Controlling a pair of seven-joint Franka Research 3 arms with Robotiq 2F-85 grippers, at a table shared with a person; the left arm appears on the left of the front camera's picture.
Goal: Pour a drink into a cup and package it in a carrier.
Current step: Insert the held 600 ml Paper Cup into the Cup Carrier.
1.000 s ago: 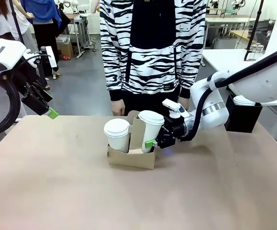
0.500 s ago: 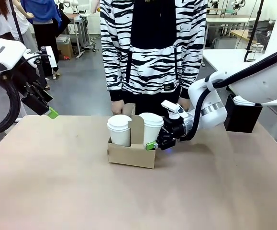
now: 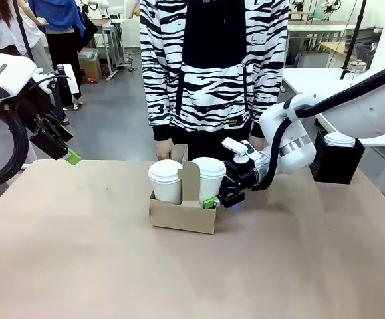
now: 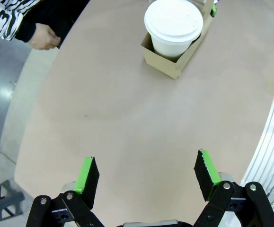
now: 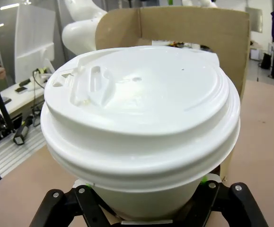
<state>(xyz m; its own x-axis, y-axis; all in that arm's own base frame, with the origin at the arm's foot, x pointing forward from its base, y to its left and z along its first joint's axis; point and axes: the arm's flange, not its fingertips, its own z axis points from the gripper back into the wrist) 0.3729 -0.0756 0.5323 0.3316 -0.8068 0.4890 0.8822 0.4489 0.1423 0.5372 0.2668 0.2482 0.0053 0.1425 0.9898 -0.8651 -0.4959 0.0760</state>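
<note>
A brown cardboard carrier (image 3: 182, 216) stands mid-table with two lidded white cups in its holes. My right gripper (image 3: 212, 198) is shut on the right cup (image 3: 209, 174), low on its side at the carrier's rim. The right wrist view looks onto that cup's lid (image 5: 137, 113), with the carrier's handle tab (image 5: 198, 33) behind it and the fingers mostly hidden under the lid. The other cup (image 3: 165, 178) sits left of the tab. My left gripper (image 3: 72, 157) hangs open above the table's far left corner; the left wrist view has its fingers (image 4: 88, 176) wide apart, with the carrier (image 4: 172, 64) far off. The lids hide any drink.
A person in a striped top stands at the far edge, one hand (image 3: 163, 147) just behind the carrier. A black box of white lids (image 3: 337, 159) stands at the right. Bare tabletop (image 3: 79, 252) stretches across the front and left.
The right cup has sunk lower into the carrier's hole with my right gripper on it. The left arm has not moved.
</note>
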